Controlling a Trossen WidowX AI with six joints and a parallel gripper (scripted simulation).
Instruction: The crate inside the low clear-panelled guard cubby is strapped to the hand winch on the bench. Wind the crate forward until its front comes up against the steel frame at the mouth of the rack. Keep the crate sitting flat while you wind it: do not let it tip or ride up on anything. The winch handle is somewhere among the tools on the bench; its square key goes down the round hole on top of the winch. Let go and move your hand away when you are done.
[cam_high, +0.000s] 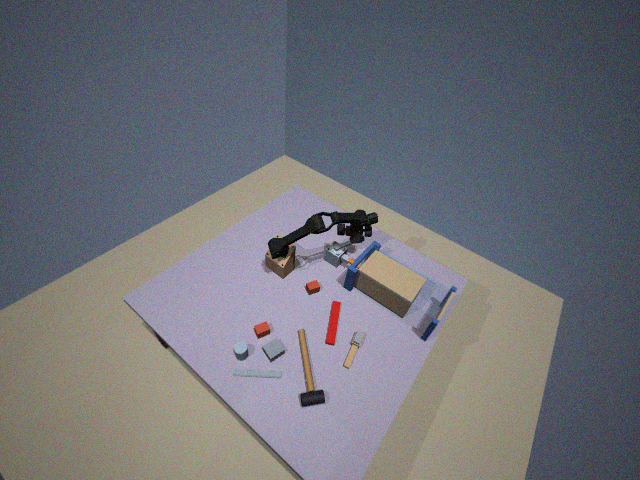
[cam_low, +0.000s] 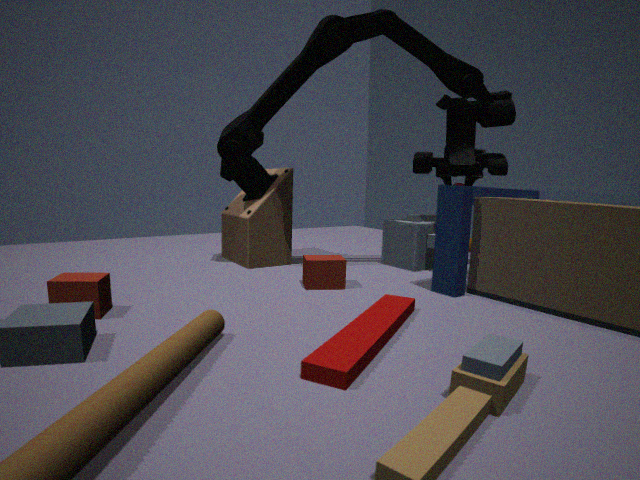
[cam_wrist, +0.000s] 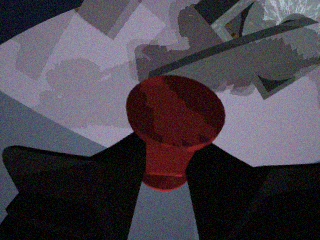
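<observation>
Inside the guard, the crate sits flat, its front by the blue frame; I can't tell whether they touch. Beyond that stands the winch, the handle reaching out over it. My gripper is clamped on its red knob, off to the winch's side. If winding remains, I'd judge the next move an arc around the winch, keeping clear of the frame.
</observation>
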